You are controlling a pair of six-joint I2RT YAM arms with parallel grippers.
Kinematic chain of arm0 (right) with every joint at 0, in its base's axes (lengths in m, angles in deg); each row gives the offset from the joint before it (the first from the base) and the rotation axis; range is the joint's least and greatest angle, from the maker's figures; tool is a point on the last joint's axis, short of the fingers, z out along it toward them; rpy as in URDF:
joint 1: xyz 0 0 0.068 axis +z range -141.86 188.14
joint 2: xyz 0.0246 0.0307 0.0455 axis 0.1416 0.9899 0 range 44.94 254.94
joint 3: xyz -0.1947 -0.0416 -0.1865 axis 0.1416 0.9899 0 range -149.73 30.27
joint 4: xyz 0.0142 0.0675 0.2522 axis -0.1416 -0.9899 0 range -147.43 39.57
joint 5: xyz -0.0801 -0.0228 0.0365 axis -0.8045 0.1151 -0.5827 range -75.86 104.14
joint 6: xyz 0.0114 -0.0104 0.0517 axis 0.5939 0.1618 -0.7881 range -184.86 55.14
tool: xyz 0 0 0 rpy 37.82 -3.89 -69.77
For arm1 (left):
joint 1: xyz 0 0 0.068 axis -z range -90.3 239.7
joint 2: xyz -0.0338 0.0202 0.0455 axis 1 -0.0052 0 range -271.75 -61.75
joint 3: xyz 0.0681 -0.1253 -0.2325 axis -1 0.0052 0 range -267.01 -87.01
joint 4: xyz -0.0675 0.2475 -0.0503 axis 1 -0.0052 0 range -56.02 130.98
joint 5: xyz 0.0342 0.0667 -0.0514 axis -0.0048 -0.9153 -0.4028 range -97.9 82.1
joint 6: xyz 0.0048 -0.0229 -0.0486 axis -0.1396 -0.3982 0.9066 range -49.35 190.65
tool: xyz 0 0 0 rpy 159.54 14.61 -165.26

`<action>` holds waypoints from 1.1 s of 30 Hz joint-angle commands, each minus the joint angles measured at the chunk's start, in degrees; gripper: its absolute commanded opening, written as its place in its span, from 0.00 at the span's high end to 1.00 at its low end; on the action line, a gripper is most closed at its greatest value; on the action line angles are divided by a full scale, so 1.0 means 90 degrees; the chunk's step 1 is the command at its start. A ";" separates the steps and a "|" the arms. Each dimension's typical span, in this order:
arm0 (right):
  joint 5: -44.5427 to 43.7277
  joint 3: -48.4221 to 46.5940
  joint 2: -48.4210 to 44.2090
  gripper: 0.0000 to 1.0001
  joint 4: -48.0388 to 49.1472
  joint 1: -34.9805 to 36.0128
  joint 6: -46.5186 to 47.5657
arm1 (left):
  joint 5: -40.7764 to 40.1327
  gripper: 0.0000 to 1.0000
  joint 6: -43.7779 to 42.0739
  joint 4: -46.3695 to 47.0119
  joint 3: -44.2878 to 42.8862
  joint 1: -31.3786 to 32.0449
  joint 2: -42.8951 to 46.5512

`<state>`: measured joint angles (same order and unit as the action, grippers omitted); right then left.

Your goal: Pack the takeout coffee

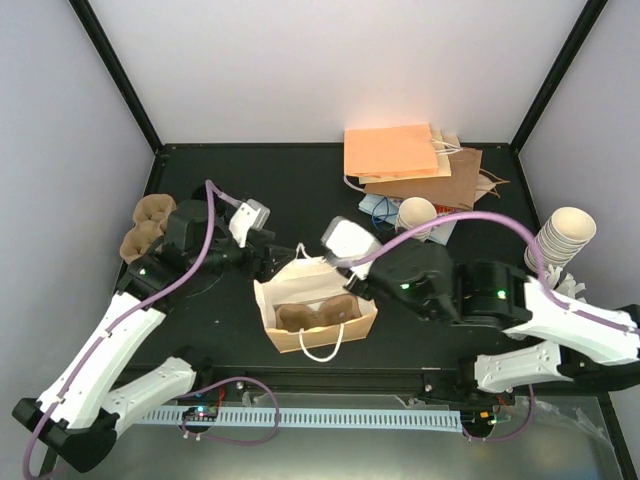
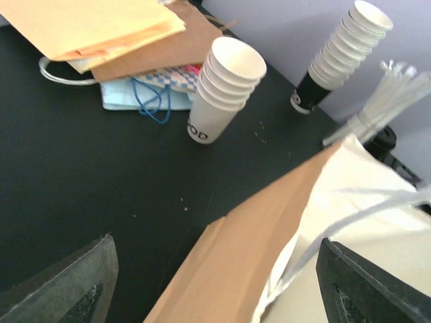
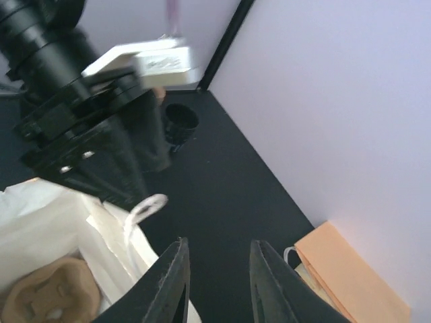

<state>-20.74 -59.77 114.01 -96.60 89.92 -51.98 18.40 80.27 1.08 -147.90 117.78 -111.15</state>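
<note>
From above, two arms are seen bent inward over one open brown paper bag (image 1: 292,342) lying on the black table (image 1: 300,190). The left gripper (image 1: 272,260) is held at the bag's far left corner, the right gripper (image 1: 352,288) at its far right edge. One brown moulded-pulp carrier (image 1: 315,312) is seen inside the bag. Two stacks of lidless white cups are counted: one (image 1: 415,213) just beside a pile of flat paper bags (image 1: 392,152), the other (image 1: 562,238) by the right wall. Brown pulp trays (image 1: 145,225) are stacked at the left; their number cannot be told.

In the left wrist view, the fingers (image 2: 71,289) are spread wide, with the bag's rim between them but not clamped. Both cup stacks are shown beyond, with one bundle of clear straws (image 2: 384,101).

In the right wrist view, the fingers (image 3: 170,286) are parted narrowly. Bare table is seen in the gap and nothing is gripped, while the bag's edge lies just beside them.

Where the lidded takeout coffee stands cannot be told from these views.
</note>
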 commanded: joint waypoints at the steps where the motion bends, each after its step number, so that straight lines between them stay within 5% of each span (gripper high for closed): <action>1: 0.0226 0.0300 -0.0709 0.70 0.0237 -0.0443 -0.0721 | 0.1018 0.18 -0.0522 0.0216 0.0104 -0.0034 -0.0184; 9: 0.0327 0.1547 -0.1743 0.26 0.0127 -0.1352 -0.1798 | 0.1485 0.18 -0.0692 0.0108 0.0222 0.0014 -0.0407; 14: 0.0027 0.2077 -0.1883 0.11 -0.0139 -0.1804 -0.2310 | 0.1241 0.31 -0.0756 -0.0148 0.0132 0.0043 -0.0719; 20: 0.0213 0.2327 -0.1734 0.08 -0.0452 -0.2681 -0.2678 | 0.1144 0.50 -0.0806 -0.0333 -0.0038 0.0053 -0.0938; 27: 0.0632 0.2434 -0.1629 0.08 -0.0585 -0.3595 -0.3065 | 0.0881 0.95 -0.0579 -0.0214 -0.0260 0.0060 -0.0894; 33: 0.0546 0.2463 -0.1718 0.07 -0.0567 -0.3728 -0.3168 | -0.0271 0.98 0.0257 -0.0094 -0.0612 0.0031 -0.1042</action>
<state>-15.73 -37.82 99.52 -101.52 57.35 -78.23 23.82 76.65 -1.37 -149.21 117.97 -119.90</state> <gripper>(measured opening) 0.921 0.033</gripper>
